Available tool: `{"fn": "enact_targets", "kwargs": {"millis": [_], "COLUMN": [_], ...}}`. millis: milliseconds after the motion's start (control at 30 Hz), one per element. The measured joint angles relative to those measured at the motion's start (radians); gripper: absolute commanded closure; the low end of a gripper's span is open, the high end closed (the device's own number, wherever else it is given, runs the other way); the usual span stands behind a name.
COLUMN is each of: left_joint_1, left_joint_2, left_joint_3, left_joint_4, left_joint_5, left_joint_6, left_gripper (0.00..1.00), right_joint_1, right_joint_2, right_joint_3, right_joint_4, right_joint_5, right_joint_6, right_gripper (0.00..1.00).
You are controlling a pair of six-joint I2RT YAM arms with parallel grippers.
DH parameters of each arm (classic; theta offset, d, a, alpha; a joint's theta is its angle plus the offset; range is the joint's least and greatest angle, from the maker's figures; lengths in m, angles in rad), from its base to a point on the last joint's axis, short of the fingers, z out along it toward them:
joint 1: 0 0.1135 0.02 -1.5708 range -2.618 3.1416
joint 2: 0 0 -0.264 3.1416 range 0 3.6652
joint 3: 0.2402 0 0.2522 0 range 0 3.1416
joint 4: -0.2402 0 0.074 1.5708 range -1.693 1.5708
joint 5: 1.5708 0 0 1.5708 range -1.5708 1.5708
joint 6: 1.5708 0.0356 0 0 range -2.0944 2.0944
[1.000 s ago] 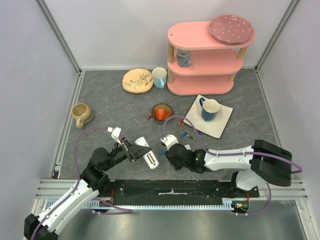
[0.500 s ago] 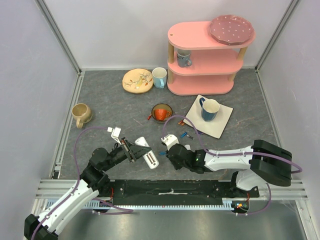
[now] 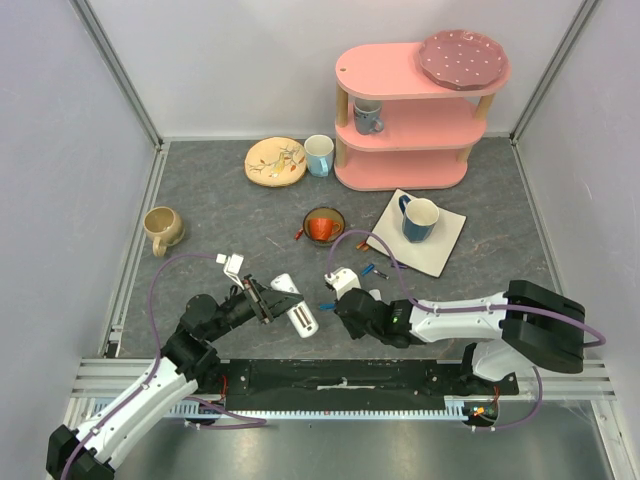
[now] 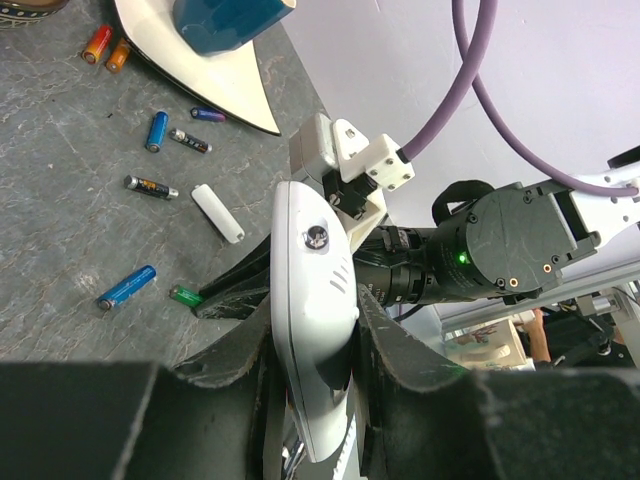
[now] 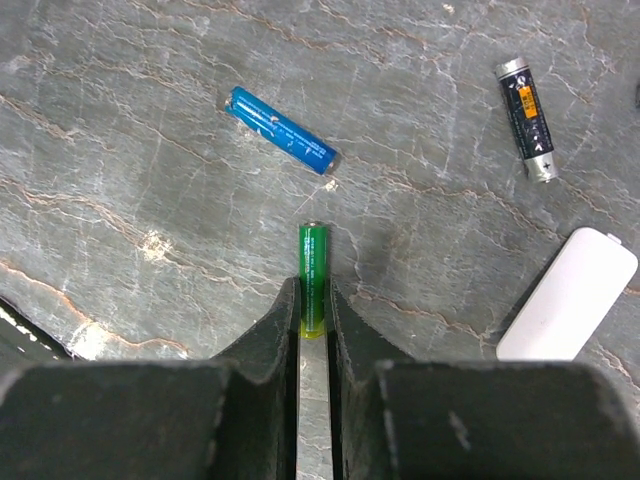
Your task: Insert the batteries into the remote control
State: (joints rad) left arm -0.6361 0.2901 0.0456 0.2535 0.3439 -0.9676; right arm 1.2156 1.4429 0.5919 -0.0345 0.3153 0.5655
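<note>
My left gripper is shut on the remote control, a white bar held on edge well above the table. A thin green battery lies on the grey tabletop, and my right gripper is shut on its near end, a finger against each side. More batteries lie loose close by: a blue one, a dark one, and another blue and dark pair farther off. The two grippers are about a hand's width apart.
A small white battery cover lies right of the green battery. Beyond are an orange cup in a dark bowl, a blue mug on a white napkin, a pink shelf, a beige mug, a patterned plate and a white cup.
The right gripper's fingers have closed in onto the green battery. The left arm and the remote control have stayed where they were.
</note>
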Motion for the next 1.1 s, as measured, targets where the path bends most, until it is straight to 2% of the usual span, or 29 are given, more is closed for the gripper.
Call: {"fn": "enact_targets", "kwargs": {"millis": [300,500,633,833,1100], "left_joint_1": [0.0,0.0,0.0,0.0,0.0], "left_joint_2": [0.011,0.011,0.01,-0.064,-0.218], "left_joint_3": [0.0,0.0,0.0,0.0,0.0], "left_joint_4": [0.012,0.011,0.008,-0.065,-0.285], "left_joint_5": [-0.001,-0.003,-0.008,-0.075,-0.286], "left_joint_6": [0.0,0.0,0.0,-0.003,-0.039], "left_gripper": [0.98,0.98,0.98,0.98,0.98], "right_joint_1": [0.0,0.0,-0.003,-0.076,-0.103], "right_joint_2": [-0.028,-0.093,-0.106,-0.104,-0.05], "right_joint_3": [-0.014,-0.014,0.042,0.133,0.146], "right_joint_4": [-0.032,-0.072,-0.121,-0.172,-0.256], "right_joint_5": [0.043,0.113,0.196,0.28,0.307], "right_joint_6": [0.013,0.031,0.086,0.351,0.833], "right_gripper": [1.0,1.0,1.0,1.0,1.0]}}
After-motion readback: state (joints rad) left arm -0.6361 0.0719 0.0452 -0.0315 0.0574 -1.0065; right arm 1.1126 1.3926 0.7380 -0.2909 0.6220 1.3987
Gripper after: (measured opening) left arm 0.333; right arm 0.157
